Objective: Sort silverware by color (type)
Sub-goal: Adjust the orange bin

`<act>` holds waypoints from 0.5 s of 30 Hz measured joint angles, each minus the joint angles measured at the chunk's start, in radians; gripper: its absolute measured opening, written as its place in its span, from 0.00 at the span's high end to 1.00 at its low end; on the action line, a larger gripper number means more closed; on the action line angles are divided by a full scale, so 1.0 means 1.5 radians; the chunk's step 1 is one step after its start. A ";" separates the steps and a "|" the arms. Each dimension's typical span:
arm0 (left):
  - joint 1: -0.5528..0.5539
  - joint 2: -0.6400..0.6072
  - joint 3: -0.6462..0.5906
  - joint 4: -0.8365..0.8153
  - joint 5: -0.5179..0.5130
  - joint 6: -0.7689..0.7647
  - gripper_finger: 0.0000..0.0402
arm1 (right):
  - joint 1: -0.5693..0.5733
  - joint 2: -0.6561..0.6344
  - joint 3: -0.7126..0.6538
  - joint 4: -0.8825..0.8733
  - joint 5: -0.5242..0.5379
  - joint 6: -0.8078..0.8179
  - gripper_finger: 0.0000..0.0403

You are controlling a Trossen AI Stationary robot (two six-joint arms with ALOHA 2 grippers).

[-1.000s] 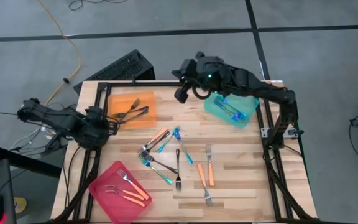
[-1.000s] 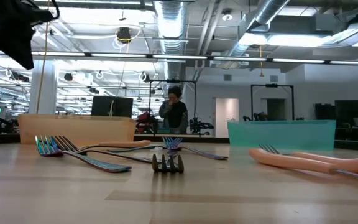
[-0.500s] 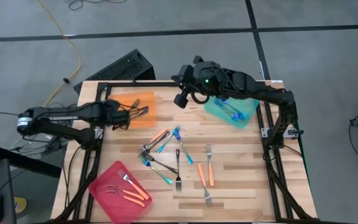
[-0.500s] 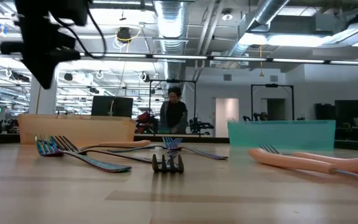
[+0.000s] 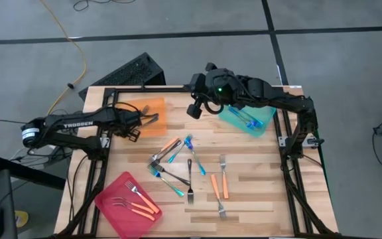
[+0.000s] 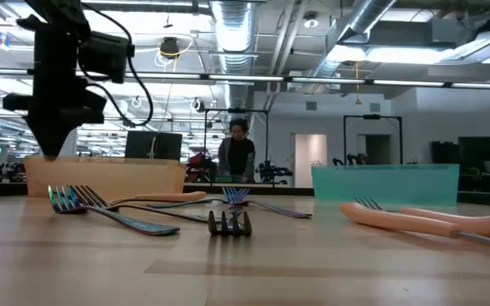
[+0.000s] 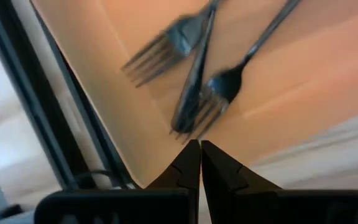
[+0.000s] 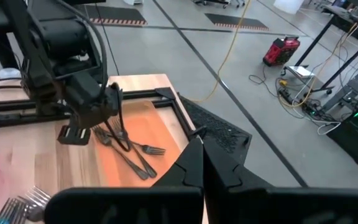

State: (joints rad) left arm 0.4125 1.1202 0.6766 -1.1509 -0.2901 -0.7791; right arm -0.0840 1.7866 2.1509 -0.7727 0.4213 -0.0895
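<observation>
Several forks with orange, blue and dark handles lie in a loose pile at the table's middle, with more to its right. Dark forks lie in the orange tray. My left gripper is shut and empty; it hovers over that tray's near-left part, just above the dark forks' tines. My right gripper is shut and empty; it is raised at the table's far middle, between the orange tray and the teal tray.
The teal tray holds blue forks. A pink tray at the near left corner holds orange forks. A black frame borders the table. In the low view, a person stands far behind the table.
My left arm has reached out from the table's left edge toward the right and now has its gripper over the orange tray. In the low view it has come down toward the tray. The forks have not moved.
</observation>
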 joint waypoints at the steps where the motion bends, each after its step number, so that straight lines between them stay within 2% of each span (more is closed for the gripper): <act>1: -0.002 0.000 -0.005 0.003 0.010 -0.013 1.00 | 0.000 0.000 0.000 0.000 0.000 0.000 0.96; 8: -0.045 0.000 -0.010 0.012 0.097 -0.096 1.00 | -0.001 0.000 0.000 -0.012 0.000 0.005 0.96; 12: -0.071 0.000 -0.010 0.052 0.122 -0.132 1.00 | -0.001 0.000 -0.004 -0.040 -0.008 0.030 0.96; 15: -0.079 0.000 -0.008 0.076 0.122 -0.144 1.00 | -0.003 -0.001 -0.050 -0.053 -0.011 0.086 0.96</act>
State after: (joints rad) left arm 0.2939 1.1194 0.6648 -1.0375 -0.1069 -0.9945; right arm -0.0887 1.7847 2.0756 -0.8527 0.4050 0.0389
